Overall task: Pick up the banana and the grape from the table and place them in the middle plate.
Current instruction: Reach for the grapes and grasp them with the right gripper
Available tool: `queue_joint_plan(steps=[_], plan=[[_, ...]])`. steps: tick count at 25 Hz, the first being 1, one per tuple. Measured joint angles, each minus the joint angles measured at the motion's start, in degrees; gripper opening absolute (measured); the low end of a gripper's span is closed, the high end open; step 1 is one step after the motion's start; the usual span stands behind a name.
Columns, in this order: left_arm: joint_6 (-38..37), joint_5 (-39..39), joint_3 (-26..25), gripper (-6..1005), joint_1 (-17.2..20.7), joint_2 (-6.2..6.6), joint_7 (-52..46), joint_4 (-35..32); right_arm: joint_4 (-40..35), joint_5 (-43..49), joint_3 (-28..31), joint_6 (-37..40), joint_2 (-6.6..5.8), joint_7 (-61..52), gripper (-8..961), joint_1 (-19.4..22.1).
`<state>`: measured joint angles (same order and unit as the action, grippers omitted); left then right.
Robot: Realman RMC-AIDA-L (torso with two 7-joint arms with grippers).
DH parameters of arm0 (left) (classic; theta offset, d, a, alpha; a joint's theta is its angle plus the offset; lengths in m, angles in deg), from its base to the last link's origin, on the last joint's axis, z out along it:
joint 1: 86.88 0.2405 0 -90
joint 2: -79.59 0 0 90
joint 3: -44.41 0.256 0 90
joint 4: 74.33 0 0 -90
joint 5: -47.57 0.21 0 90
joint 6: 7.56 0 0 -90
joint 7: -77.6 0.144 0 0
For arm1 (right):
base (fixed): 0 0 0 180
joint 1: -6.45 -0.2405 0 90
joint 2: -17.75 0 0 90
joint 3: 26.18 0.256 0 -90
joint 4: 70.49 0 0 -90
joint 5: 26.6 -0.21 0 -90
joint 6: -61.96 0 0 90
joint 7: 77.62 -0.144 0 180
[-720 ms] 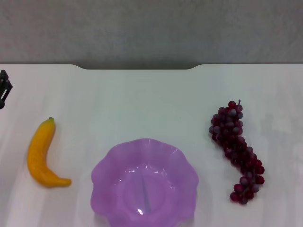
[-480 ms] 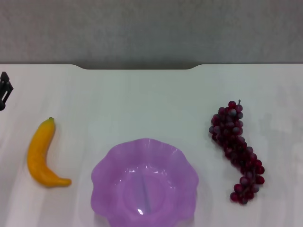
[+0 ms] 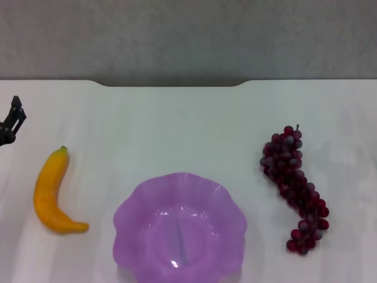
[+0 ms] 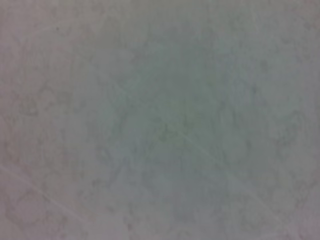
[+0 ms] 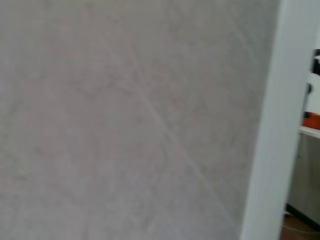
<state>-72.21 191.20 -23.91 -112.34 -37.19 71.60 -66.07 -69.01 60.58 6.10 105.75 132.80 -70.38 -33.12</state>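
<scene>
White surface [image 3: 177,124] carries the banana [image 3: 50,191] left, the grape [image 3: 293,186] right, the middle plate [image 3: 126,221] between; left gripper [image 3: 12,121] hovers far left, finger spread unclear.

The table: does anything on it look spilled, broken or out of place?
Nothing stands out. The banana and grape lie intact on the table either side of the empty middle plate; the left gripper hangs at the edge.

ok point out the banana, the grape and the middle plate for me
banana [image 3: 47,191], head view, middle of its yellow curved body
grape [image 3: 293,186], head view, centre of the dark red bunch
middle plate [image 3: 132,207], head view, on its wavy purple rim, left side
</scene>
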Motion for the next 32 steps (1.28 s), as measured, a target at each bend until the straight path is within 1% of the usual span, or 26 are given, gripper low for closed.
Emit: queue_joint_plan(steps=[5,8,13,15,20,26,32], plan=[[0.27,0.00,1.04,879,0.03,-0.03,0.03,0.00,1.53,0.56,-2.32,-0.33,-0.01,0.05,909,-0.02],[0.38,-0.01,2.38,877,0.33,-0.01,-0.02,0.00,4.27,1.26,-3.75,-0.72,-0.01,0.06,907,0.36],[0.41,-0.01,2.88,877,0.64,0.05,0.12,0.00,10.74,6.28,-6.26,-0.85,-0.01,0.07,907,1.64],[0.41,-0.01,2.89,877,0.67,0.11,0.12,0.00,13.02,9.16,-6.48,-0.87,-0.01,0.07,907,2.01],[0.41,-0.02,2.93,878,0.67,0.15,0.16,0.00,17.22,12.72,-6.59,-0.96,-0.01,0.07,907,3.78],[0.40,-0.02,2.94,878,0.67,0.15,0.21,0.00,18.66,13.96,-7.67,-2.23,0.03,0.06,906,5.85],[0.40,-0.02,3.03,877,0.64,0.15,0.44,0.00,18.88,15.16,-7.89,-7.78,-0.03,0.07,906,5.42]])
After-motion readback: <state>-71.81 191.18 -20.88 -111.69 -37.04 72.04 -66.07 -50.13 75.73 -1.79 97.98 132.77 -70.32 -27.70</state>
